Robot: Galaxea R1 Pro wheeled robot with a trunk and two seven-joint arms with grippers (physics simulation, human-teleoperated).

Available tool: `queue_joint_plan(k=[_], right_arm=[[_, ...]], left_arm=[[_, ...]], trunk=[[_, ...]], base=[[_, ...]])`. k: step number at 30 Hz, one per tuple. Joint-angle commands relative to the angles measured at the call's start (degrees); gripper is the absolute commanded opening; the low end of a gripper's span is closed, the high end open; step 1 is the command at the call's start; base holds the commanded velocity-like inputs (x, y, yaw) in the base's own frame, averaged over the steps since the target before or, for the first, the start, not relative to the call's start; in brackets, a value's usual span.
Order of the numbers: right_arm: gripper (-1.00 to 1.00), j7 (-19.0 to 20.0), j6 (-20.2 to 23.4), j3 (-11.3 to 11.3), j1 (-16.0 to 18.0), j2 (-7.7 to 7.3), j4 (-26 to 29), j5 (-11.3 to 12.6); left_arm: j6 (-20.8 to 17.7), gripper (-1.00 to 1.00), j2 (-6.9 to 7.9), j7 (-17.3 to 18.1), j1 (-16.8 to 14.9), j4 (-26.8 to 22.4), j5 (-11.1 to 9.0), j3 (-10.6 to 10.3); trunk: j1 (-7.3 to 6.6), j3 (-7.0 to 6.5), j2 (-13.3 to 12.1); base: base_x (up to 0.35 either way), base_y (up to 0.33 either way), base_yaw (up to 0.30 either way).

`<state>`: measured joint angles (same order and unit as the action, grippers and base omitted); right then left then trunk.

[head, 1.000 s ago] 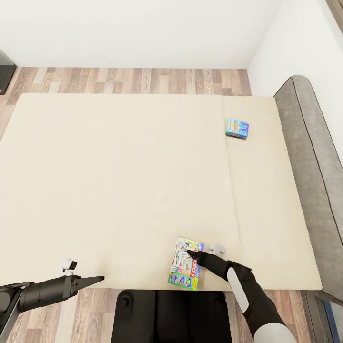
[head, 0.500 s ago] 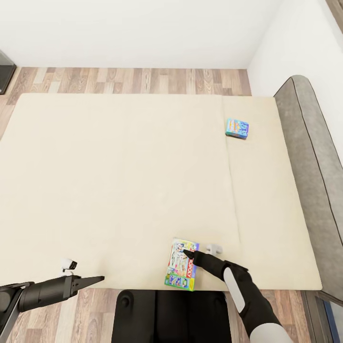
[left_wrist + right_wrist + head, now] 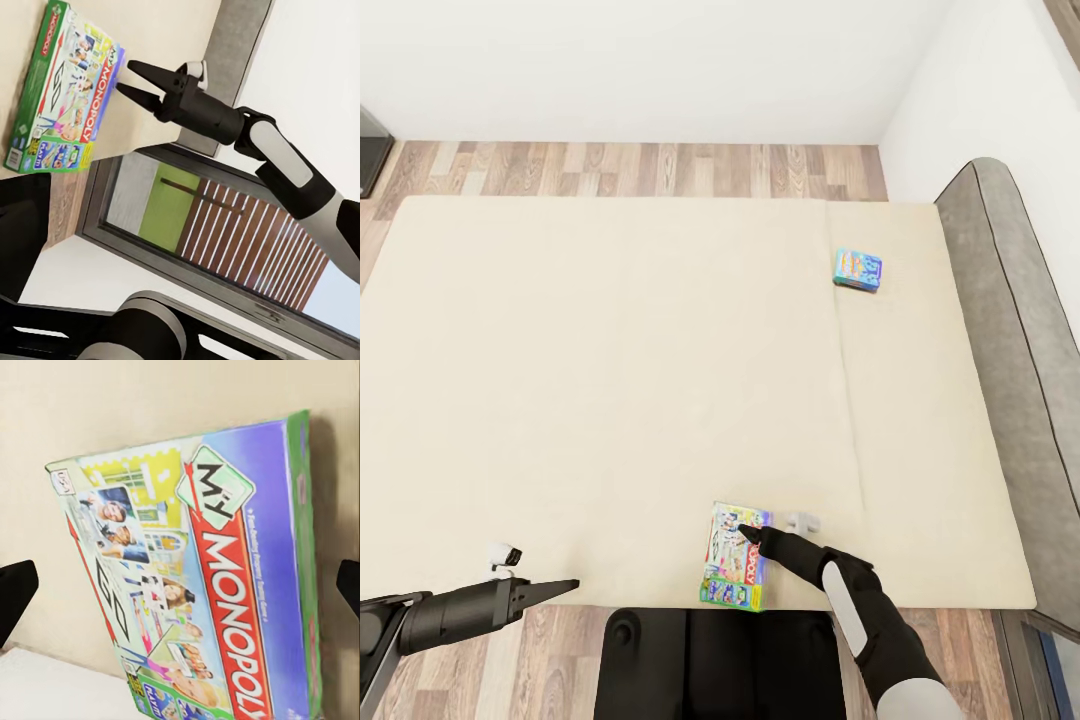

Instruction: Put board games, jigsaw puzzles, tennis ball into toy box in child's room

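I have the right gripper point(image 3: 745, 528) over the My Monopoly box point(image 3: 736, 557), a flat glossy card box lying at the near edge of the bed point(image 3: 610, 380), whose beige mattress looks soft and matte. Its fingers point(image 3: 146, 73) are spread apart, holding nothing. The small blue game box point(image 3: 858, 269) lies near the grey headboard point(image 3: 1010, 330). The left gripper point(image 3: 565, 585) hangs off the bed; I cannot tell how its fingers stand.

Head camera looks down over the bed point(image 3: 610, 380); both wrist cameras share its near edge.

R claw point(image 3: 745, 530) over white-green game point(image 3: 735, 556), bed point(image 3: 610, 380) front edge.
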<state>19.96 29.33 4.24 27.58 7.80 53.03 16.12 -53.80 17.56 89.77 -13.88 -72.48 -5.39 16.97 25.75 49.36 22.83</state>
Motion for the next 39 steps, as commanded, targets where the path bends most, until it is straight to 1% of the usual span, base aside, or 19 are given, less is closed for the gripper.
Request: queue_joint_plan(k=[1,7,11,23,33,36,39], right_arm=[[1.0,0.16,0.46,0.12,0.02,0.28,0.06,0.18],[1.0,0.09,0.46,-2.0,0.56,0.61,-0.13,0.12],[1.0,0.08,0.46,-2.33,0.96,0.63,-0.32,0.14],[1.0,-0.15,0.69,-2.55,1.18,0.8,-0.38,0.23],[1.0,-0.81,1.43,-2.57,1.83,2.2,-0.72,0.23],[1.0,-0.86,2.16,-2.57,2.83,2.2,-2.19,0.21],[1.0,-0.88,2.52,-2.57,4.5,2.2,-5.43,0.12]], left_arm=[[-0.61,1.0,0.02,0.23,-0.01,0.0,0.03,-0.01],[-0.61,1.0,0.02,0.23,-0.01,-0.01,0.03,-0.01],[-0.61,1.0,0.02,0.23,-0.01,-0.02,0.03,-0.01],[-0.61,1.0,0.02,0.23,-0.01,-0.03,0.03,-0.01],[-0.61,1.0,0.02,0.23,-0.01,-0.03,0.03,-0.01],[-0.61,1.0,0.02,0.23,-0.01,-0.03,0.03,-0.01],[-0.61,1.0,0.02,0.23,-0.01,-0.03,0.03,-0.01]], trunk=[[0.03,0.06,0.09],[0.03,0.06,0.09],[0.03,0.06,0.09],[0.03,0.06,0.09],[0.03,0.06,0.09],[0.03,0.06,0.09],[0.03,0.06,0.09]], base=[[0.0,0.0,0.0],[0.0,0.0,0.0],[0.0,0.0,0.0],[0.0,0.0,0.0],[0.0,0.0,0.0],[0.0,0.0,0.0],[0.0,0.0,0.0]])
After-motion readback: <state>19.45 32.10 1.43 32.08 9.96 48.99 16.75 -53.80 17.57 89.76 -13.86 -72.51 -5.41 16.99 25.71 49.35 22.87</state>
